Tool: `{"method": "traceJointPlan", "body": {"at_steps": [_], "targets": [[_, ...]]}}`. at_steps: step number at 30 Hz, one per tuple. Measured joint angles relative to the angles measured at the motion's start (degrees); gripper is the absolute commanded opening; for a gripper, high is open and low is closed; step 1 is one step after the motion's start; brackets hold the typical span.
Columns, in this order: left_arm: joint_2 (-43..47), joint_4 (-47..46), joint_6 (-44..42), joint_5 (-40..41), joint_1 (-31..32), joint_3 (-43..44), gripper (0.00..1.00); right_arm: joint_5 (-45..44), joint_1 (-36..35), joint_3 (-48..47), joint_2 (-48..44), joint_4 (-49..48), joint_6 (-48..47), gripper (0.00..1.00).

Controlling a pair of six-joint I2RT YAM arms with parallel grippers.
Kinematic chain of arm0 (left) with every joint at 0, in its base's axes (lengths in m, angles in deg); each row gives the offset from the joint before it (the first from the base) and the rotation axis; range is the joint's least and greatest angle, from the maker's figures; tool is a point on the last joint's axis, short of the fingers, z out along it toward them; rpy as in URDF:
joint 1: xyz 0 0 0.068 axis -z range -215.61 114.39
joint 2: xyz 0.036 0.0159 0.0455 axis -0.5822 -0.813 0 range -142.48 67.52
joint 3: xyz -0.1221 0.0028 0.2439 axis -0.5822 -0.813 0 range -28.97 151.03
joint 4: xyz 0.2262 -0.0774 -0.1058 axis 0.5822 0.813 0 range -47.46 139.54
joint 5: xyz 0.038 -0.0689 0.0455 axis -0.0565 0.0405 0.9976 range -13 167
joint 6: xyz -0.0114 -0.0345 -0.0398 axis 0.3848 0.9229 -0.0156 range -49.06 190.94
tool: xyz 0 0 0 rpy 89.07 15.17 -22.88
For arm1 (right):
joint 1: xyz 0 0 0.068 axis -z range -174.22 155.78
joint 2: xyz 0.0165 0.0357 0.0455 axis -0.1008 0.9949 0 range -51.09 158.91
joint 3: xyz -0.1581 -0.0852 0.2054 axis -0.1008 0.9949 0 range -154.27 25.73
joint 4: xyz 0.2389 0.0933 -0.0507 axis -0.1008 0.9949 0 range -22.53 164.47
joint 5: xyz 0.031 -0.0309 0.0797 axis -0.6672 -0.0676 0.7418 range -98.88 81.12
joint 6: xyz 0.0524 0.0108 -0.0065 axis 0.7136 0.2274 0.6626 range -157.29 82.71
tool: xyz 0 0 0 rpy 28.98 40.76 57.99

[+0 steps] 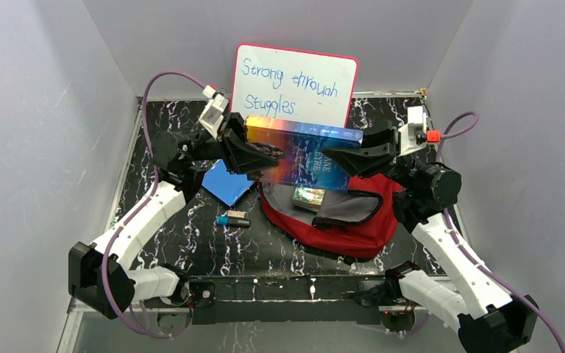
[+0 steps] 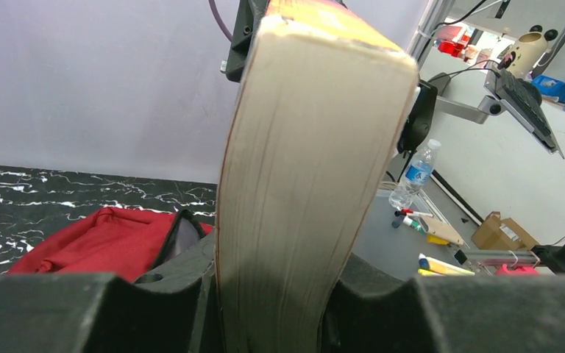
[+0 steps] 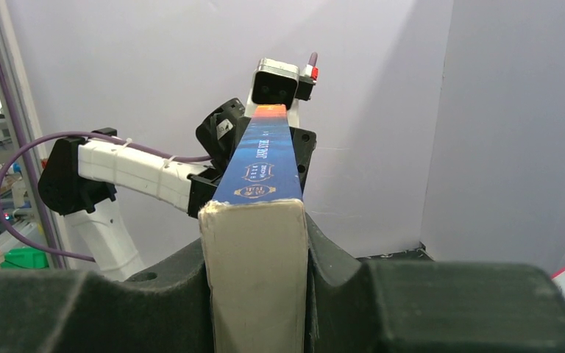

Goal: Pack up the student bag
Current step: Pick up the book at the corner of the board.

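A robotics lab: white booth walls [image 1: 44,110] enclose a marbled table [image 1: 191,246], cluttered workbench [image 2: 485,173] with keyboard [image 2: 527,103] beyond.

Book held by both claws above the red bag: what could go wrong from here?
1. The left claw and right claw each pinch one end of the book; uneven motion could twist it or let it slip.
2. The student bag has a slack mouth, partly filled by a small box, so the book may snag on the rim.
3. The whiteboard stands close behind and could get knocked.
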Motion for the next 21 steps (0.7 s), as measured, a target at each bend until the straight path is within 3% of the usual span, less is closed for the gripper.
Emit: {"method": "traceJointPlan", "body": {"at_steps": [5,9,14,21], "targets": [[-0.37,1.14,0.44,1.07,0.02,0.00,0.00,-2.14,-0.04,0.00,-1.40,4.37,-1.07,0.51],[-2.45,2.64,0.94,2.38,0.09,-0.02,0.00,-7.74,-0.02,0.04,-4.11,9.84,-3.50,0.74],[-4.81,8.81,-0.87,3.04,-0.17,-0.22,0.00,-16.46,0.02,0.13,-7.98,18.99,-7.98,0.81],[-3.41,27.08,-10.01,10.71,-5.84,0.74,0.00,-32.11,0.00,1.31,-13.29,33.79,-12.35,0.75]]}}
